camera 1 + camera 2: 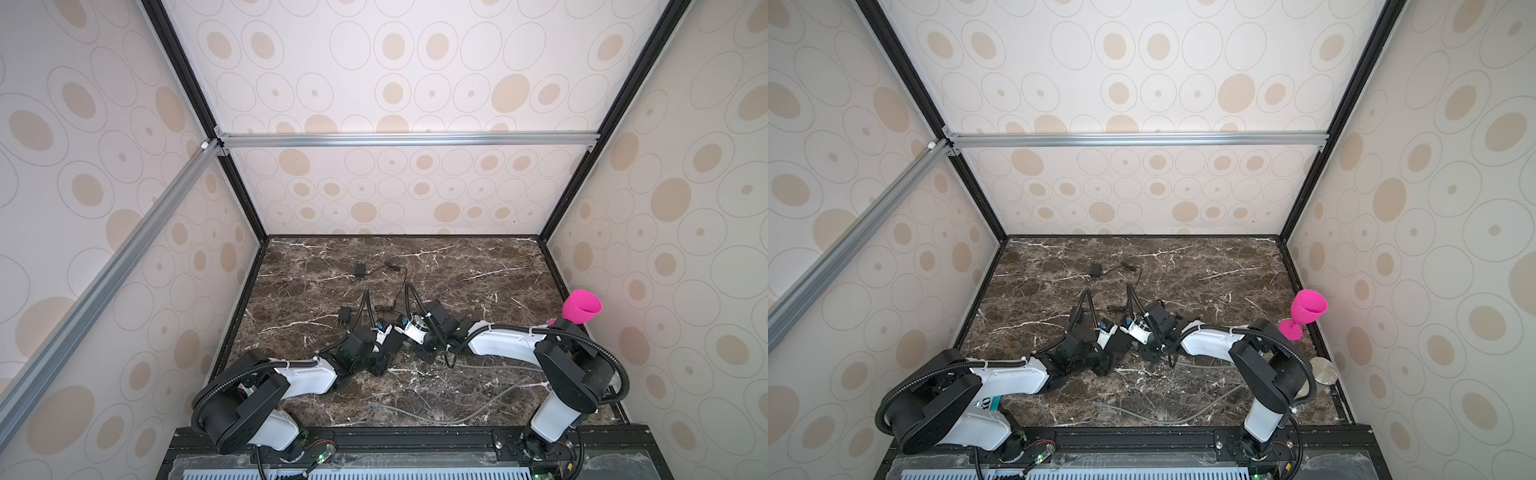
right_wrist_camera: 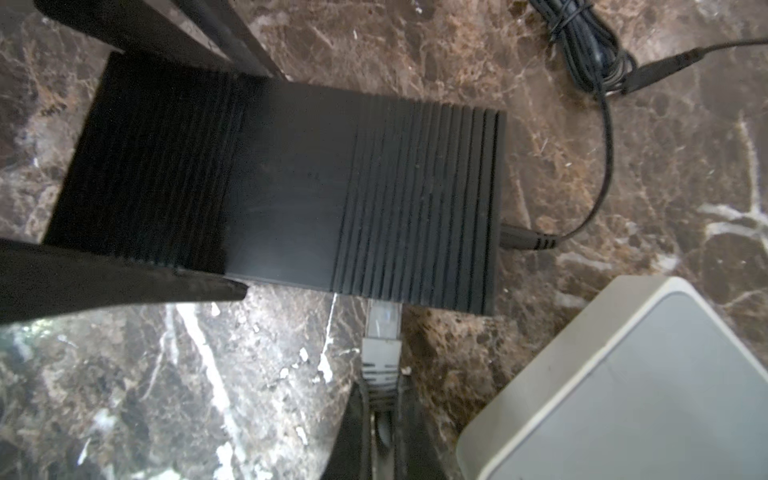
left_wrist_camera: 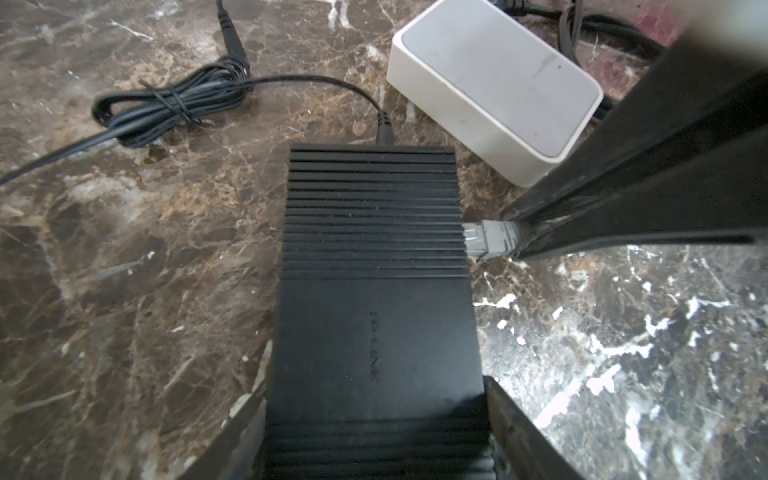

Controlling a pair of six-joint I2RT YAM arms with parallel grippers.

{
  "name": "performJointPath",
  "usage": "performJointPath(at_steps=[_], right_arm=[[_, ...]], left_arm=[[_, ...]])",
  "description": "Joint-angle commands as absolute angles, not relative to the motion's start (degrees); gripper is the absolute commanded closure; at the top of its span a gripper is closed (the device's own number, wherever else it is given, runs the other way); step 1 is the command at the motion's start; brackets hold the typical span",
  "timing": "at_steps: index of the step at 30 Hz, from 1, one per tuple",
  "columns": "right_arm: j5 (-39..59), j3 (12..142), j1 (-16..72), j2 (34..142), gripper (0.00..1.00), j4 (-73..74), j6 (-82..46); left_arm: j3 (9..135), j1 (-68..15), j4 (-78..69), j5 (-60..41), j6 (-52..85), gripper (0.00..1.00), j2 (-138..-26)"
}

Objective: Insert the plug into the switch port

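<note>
The switch (image 3: 374, 291) is a flat black ribbed box lying on the marble table. My left gripper (image 3: 374, 419) is shut on it, one finger against each long side. The plug (image 2: 380, 361) is grey with a clear tip (image 2: 384, 316), and my right gripper (image 2: 380, 415) is shut on its boot. That clear tip meets the switch's side face (image 3: 467, 241); how far it sits in a port cannot be told. In a top view the left gripper (image 1: 388, 338) and right gripper (image 1: 409, 332) meet at mid-table.
A white box (image 3: 494, 83) lies close beside the switch and the right gripper. A black power lead (image 2: 528, 241) enters the switch's end, its bundled slack (image 3: 166, 108) nearby. Black adapters (image 1: 360, 270) (image 1: 344, 314), a pink goblet (image 1: 581, 306) and loose grey cable (image 1: 436, 411) lie around.
</note>
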State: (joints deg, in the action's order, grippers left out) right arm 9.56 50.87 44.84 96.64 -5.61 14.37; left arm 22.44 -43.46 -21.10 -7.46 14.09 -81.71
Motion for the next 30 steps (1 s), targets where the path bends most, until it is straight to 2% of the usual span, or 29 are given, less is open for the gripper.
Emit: performJointPath(at_steps=[1,4,9,14,20,23,30], right_arm=[[11.5,58.4,47.9,96.7,1.00,19.4,12.9],[15.2,57.7,50.2,97.1,1.00,22.4,10.7],[5.8,55.4,47.7,95.2,1.00,26.1,6.2],[2.5,49.7,44.5,87.7,1.00,36.1,5.0],[9.6,54.7,44.2,84.5,1.00,32.1,8.5],[13.0,58.1,44.1,88.2,1.00,26.1,9.8],[19.8,57.0,44.2,97.0,1.00,23.9,9.7]], left_arm=[[22.0,-50.8,-24.1,-39.5,9.9,1.00,-79.4],[22.1,-50.8,-25.3,-40.0,10.9,1.00,-79.4],[20.5,-50.8,-29.5,-42.1,13.7,1.00,-78.6],[19.7,-50.9,-30.3,-41.9,14.9,1.00,-78.4],[20.4,-50.9,-29.5,-42.6,14.5,1.00,-79.2],[20.9,-50.9,-28.9,-42.8,14.3,1.00,-78.1],[21.3,-50.9,-29.2,-46.6,14.8,1.00,-75.2]])
